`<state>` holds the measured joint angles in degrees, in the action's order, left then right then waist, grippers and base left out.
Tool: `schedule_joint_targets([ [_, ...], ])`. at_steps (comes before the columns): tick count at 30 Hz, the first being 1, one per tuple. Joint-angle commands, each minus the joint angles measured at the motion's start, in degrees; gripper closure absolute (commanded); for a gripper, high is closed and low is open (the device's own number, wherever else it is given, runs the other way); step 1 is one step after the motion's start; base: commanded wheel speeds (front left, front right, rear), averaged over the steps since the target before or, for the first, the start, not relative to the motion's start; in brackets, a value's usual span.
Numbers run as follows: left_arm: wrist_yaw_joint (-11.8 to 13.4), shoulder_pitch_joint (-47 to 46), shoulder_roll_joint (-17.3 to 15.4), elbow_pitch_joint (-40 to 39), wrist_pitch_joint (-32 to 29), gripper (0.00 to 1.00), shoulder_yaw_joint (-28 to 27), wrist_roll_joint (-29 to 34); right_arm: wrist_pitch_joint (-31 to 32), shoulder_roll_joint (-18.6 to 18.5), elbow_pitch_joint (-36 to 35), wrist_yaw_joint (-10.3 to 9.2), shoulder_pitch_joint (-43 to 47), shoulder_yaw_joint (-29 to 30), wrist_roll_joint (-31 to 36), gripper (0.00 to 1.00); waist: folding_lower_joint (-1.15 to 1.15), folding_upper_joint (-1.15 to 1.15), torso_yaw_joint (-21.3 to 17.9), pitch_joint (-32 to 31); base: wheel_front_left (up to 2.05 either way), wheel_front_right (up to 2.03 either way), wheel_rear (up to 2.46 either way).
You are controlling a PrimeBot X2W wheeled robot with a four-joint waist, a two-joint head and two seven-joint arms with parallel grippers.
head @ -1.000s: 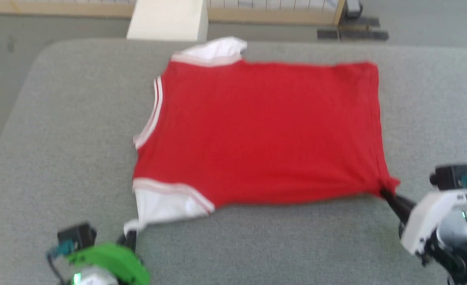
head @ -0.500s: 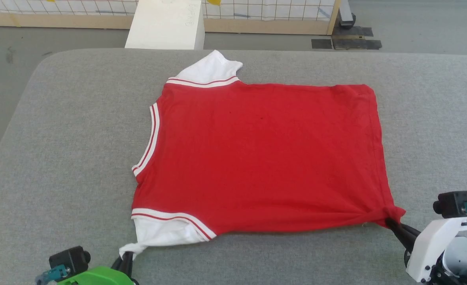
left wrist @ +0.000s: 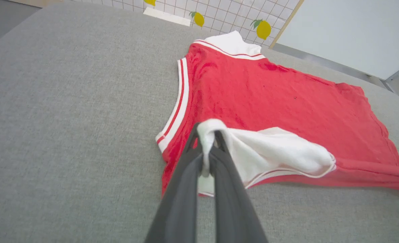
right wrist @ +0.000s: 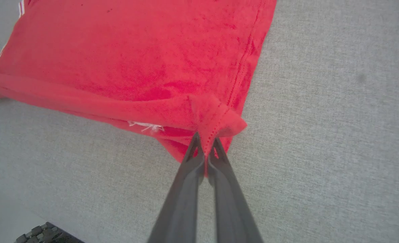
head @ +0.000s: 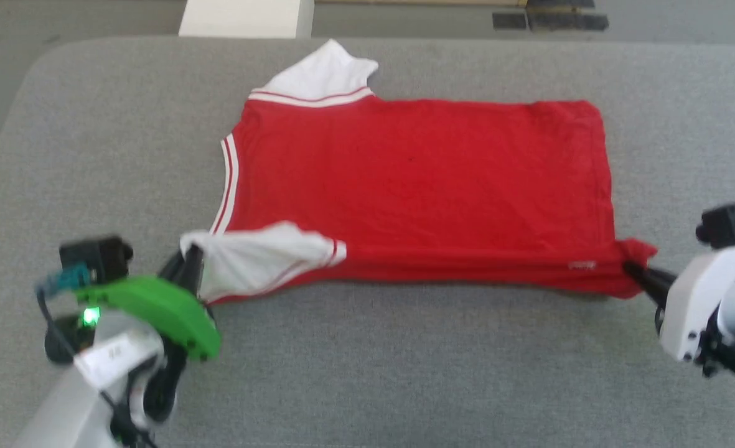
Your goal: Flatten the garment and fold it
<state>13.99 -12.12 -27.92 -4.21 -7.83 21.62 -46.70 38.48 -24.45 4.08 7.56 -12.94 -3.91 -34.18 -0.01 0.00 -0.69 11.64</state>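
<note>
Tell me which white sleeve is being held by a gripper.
The sleeve nearest the robot, pinched in the left gripper and held over the red garment. The far sleeve lies flat, untouched.

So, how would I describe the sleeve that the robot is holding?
On the grey table lies a red garment. Its near white sleeve is pinched by the left fingers and folded onto the red body; the far sleeve lies flat and free.
</note>
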Motion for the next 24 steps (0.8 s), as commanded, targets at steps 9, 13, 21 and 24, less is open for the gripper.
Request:
schedule_joint_targets([
  [9, -3.8, -16.93, 0.21, 8.34, -4.05, 1.0, 1.84, 2.54, 6.69, -1.19, 3.14, -0.08, -12.01, -2.16, 2.12, 1.0, 0.01, 0.0, 0.16, 11.25, 0.0, 0.0, 0.0],
  [13, -5.13, -21.71, 1.51, 12.73, -4.18, 1.0, 2.82, 3.2, 8.35, -1.47, 4.61, -0.08, -14.87, -3.44, 2.51, 1.0, 0.01, 0.0, 0.29, 14.06, 0.0, 0.0, 0.0],
  [21, -7.11, -26.79, 4.33, 21.99, -3.51, 1.0, 4.16, 3.23, 10.55, -1.43, 6.75, -0.08, -18.69, -6.39, 3.08, 1.0, 0.01, 0.0, 0.11, 17.67, 0.0, 0.0, 0.0],
  [24, -7.63, -27.4, 5.14, 25.16, -3.79, 1.0, 4.68, 2.9, 12.03, -1.54, 7.63, -0.08, -18.96, -7.44, 2.57, 1.0, 0.01, 0.0, 0.02, 17.91, 0.0, 0.0, 0.0],
])
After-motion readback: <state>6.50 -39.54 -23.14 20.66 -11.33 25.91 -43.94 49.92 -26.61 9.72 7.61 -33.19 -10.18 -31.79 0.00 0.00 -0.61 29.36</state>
